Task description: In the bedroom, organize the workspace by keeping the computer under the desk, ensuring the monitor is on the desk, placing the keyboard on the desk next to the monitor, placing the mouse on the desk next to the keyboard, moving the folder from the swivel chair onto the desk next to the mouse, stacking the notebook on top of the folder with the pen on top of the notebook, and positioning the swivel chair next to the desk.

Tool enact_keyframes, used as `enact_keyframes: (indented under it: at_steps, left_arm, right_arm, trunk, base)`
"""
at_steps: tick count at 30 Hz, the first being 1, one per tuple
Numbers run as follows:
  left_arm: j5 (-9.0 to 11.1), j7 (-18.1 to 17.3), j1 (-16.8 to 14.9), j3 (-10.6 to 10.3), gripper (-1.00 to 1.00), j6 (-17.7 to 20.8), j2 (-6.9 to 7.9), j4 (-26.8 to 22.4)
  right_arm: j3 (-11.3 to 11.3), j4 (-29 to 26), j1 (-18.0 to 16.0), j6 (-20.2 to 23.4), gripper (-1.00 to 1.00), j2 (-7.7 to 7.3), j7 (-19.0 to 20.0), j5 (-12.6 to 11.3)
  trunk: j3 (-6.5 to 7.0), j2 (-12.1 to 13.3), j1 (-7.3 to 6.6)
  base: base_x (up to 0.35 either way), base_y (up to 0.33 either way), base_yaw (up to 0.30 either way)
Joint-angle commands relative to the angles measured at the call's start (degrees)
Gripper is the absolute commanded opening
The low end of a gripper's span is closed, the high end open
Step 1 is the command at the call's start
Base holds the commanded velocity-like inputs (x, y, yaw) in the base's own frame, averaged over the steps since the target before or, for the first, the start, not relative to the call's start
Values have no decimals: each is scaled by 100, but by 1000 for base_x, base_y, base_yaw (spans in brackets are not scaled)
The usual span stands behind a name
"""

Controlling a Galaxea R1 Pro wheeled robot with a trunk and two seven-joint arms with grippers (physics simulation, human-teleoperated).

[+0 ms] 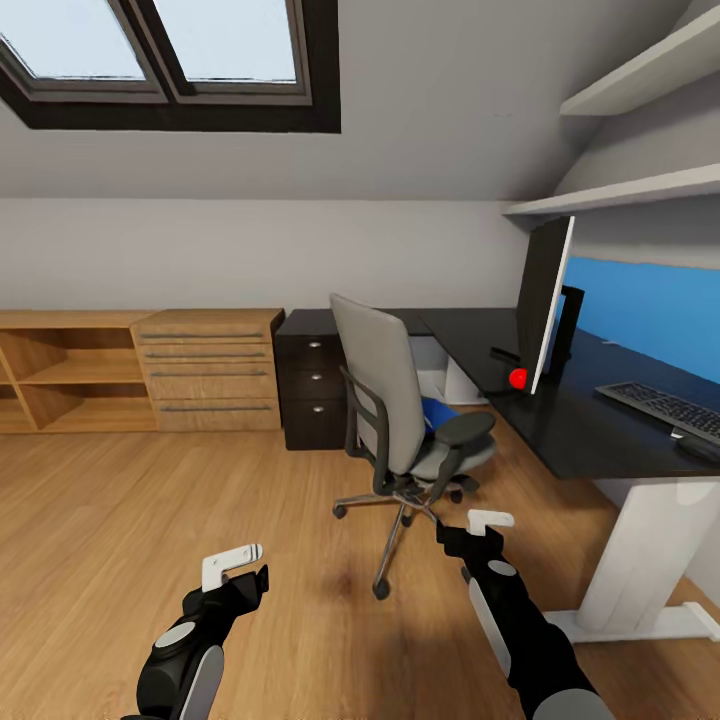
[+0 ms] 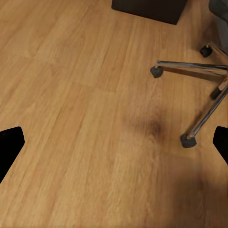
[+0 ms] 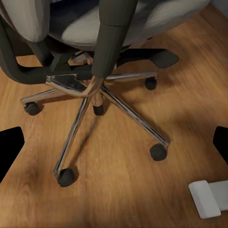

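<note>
I faced the swivel chair (image 1: 400, 400), both hands spread and empty; next I judged I'd reach the blue folder (image 1: 437, 411) on its seat.

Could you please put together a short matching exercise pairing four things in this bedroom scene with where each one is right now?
Things:
1. monitor
2. keyboard
3. folder
4. swivel chair

Places:
A. on the chair seat
B. on the wood floor beside the desk
C. upright on the desk near the corner
D. flat on the desk, right of the monitor

Pairs: 1-C, 2-D, 3-A, 4-B
</note>
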Motion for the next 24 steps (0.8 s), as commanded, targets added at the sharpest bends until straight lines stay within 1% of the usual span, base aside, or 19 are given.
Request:
enact_keyframes:
  at_steps: [1,9,24]
  left_arm:
    - [60,54,-4,-5,100,11,1,-7]
    - [60,53,-4,-7,100,6,1,-7]
    - [60,54,-4,0,100,6,1,-7]
  right_arm:
    - [-2,-11,-2,6,100,-2,-16,-10]
    - [-1,-11,-1,-243,100,-4,-54,-10]
    - [-10,-28,6,-294,100,-11,-60,-10]
  trunk:
    - [-25,-44,22]
    - [-168,-365,197]
    - [-438,-967,527]
  base:
    - [0,0,0]
    - [0,0,0]
    - [0,0,0]
